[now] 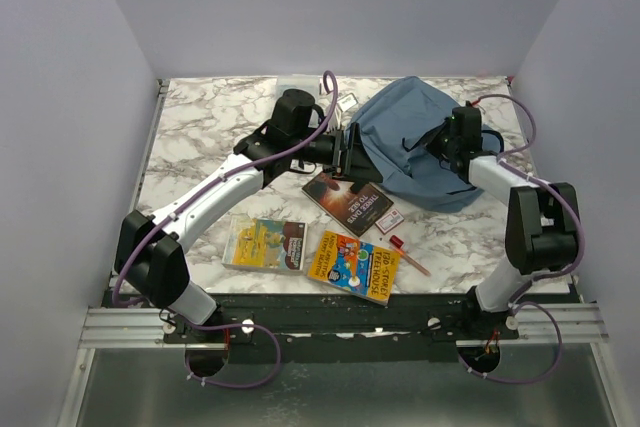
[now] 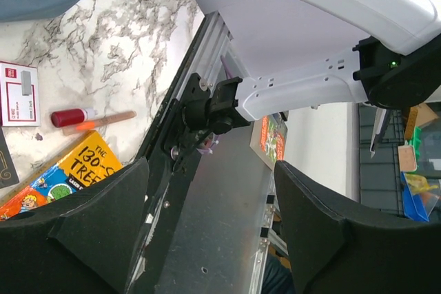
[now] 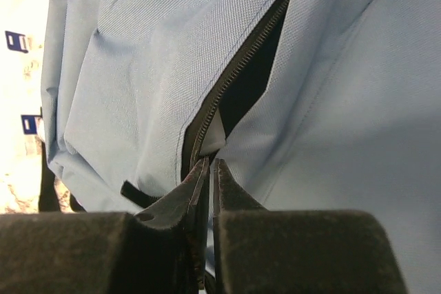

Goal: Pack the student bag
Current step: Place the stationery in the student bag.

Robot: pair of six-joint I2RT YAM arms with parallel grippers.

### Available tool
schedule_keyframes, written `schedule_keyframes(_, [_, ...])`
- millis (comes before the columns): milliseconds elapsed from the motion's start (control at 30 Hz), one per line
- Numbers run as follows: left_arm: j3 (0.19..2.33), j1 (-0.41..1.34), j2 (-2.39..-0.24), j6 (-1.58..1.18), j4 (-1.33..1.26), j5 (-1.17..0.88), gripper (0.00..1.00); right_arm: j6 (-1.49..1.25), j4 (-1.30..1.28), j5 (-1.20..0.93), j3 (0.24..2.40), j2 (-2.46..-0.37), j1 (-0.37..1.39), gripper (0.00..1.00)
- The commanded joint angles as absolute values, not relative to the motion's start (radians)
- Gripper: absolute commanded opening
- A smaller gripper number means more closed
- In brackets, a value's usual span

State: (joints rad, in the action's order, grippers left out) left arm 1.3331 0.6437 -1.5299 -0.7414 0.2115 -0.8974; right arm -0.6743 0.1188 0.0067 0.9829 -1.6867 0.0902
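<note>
Starting nearest, a yellow book (image 1: 265,244) and a red-capped pen (image 1: 408,253) lie on the marble tabletop (image 1: 200,127). The left arm stretches diagonally from the near-left base toward the far middle, and the left pincer (image 2: 210,177) is released, jaws wide. The right arm bends at its elbow and reaches leftward. The right pincer (image 3: 210,173) is clenched on the zip edge of the student bag (image 1: 410,142), which is slumped at far right.

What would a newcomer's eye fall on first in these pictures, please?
The blue student bag lies slumped at the far right of the table, its black zip partly open. The right claw is shut on the bag's edge at that zip; the left claw hangs open beside the bag.
</note>
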Motion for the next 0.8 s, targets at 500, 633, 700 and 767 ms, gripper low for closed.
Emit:
schedule_keyframes(500, [1.355,0.658,-1.494,-0.717,0.22,-0.919,0.77,-0.559,-0.092,-0.033,1.017,-1.612,0.084,0.18])
schedule_keyframes(633, [1.356,0.662,-1.496,-0.727,0.217,-0.925,0.77,-0.512,-0.373,-0.049,0.998,-1.522,0.112,0.3])
schedule_keyframes(700, [1.354,0.663,-1.493,-0.727,0.215,-0.925,0.77,-0.504,-0.484,-0.007,0.969,-1.441,0.165,0.41])
schedule_keyframes(767, [1.353,0.664,-1.49,-0.726,0.213,-0.922,0.77,-0.499,-0.555,0.043,0.939,-1.348,0.236,0.56])
